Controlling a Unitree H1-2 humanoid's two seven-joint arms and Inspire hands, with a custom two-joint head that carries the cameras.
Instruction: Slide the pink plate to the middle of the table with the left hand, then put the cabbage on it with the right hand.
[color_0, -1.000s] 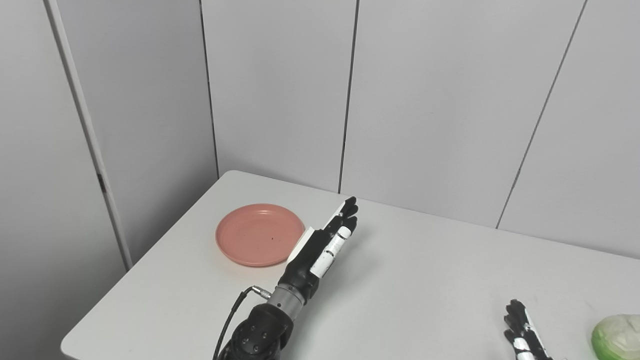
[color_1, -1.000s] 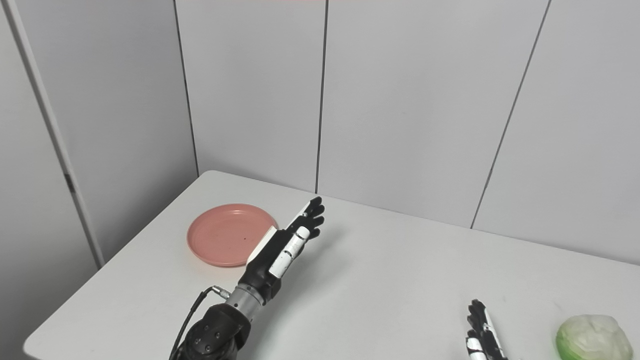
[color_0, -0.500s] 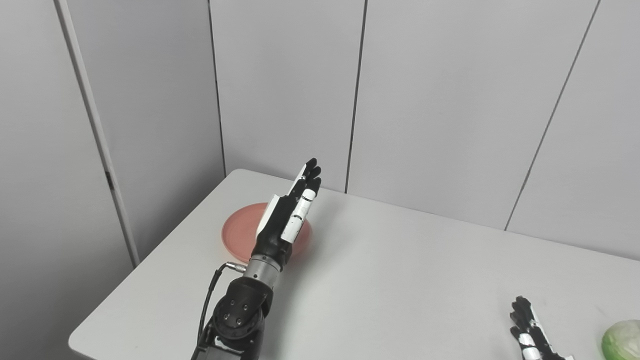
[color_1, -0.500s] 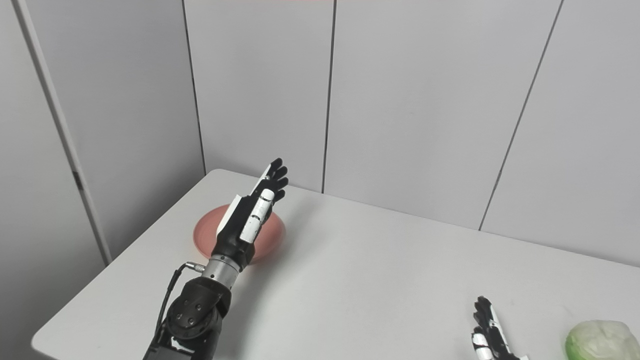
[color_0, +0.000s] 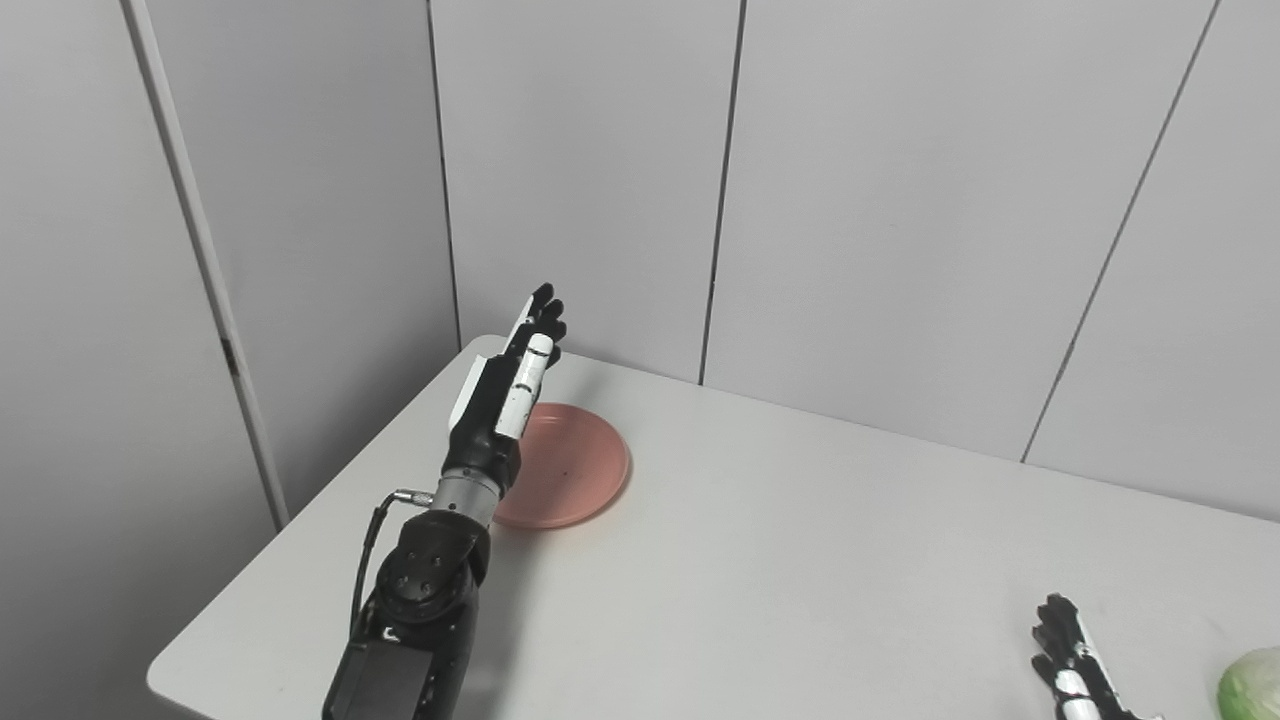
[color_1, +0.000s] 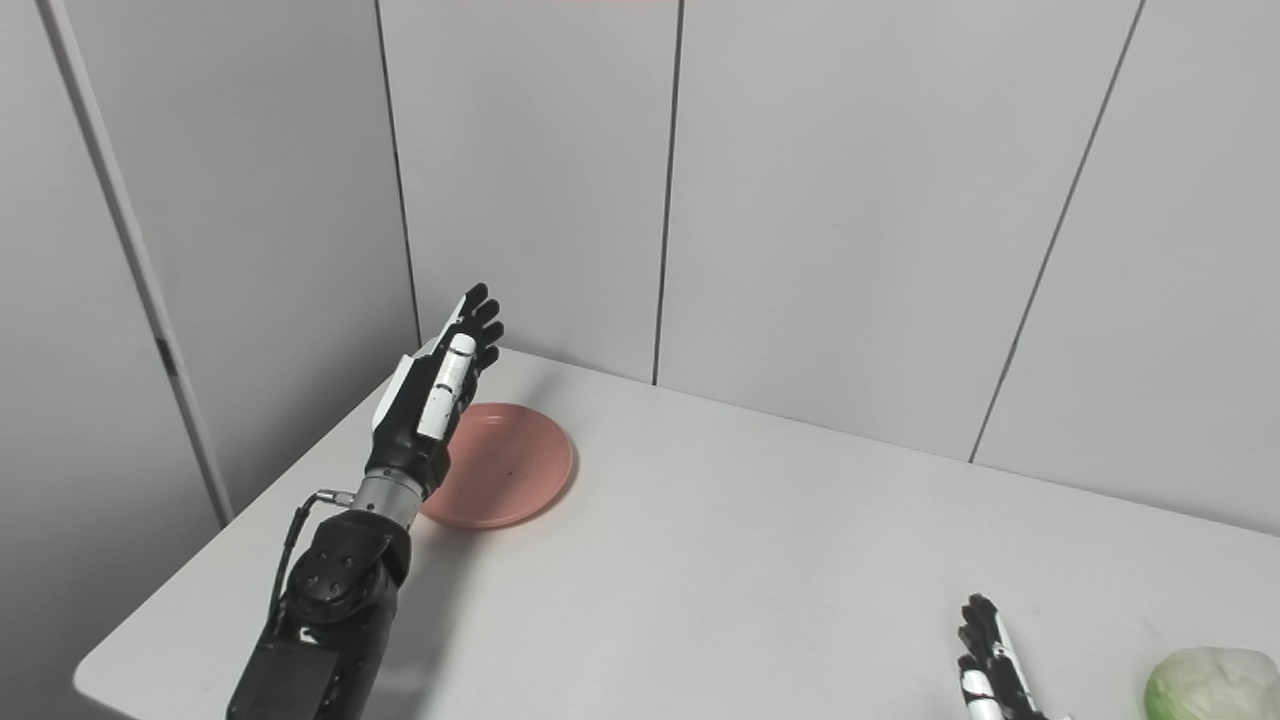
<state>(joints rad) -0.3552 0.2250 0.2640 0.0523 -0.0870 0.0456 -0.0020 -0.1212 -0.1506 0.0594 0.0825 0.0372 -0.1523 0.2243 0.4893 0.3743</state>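
Observation:
The pink plate lies flat near the table's far left corner. My left hand is open, fingers straight and together, raised above the plate's left side and hiding its left rim; it holds nothing. The pale green cabbage sits at the table's front right, cut off by the picture edge in the left eye view. My right hand is open, low at the bottom edge just left of the cabbage, apart from it.
The white table has a rounded far left corner close to the plate. Grey wall panels stand right behind the far edge and along the left side.
My left hand has swung from the plate's right side up and across to its left side. The camera has shifted a little, so the whole scene sits further right. The right hand has stayed put.

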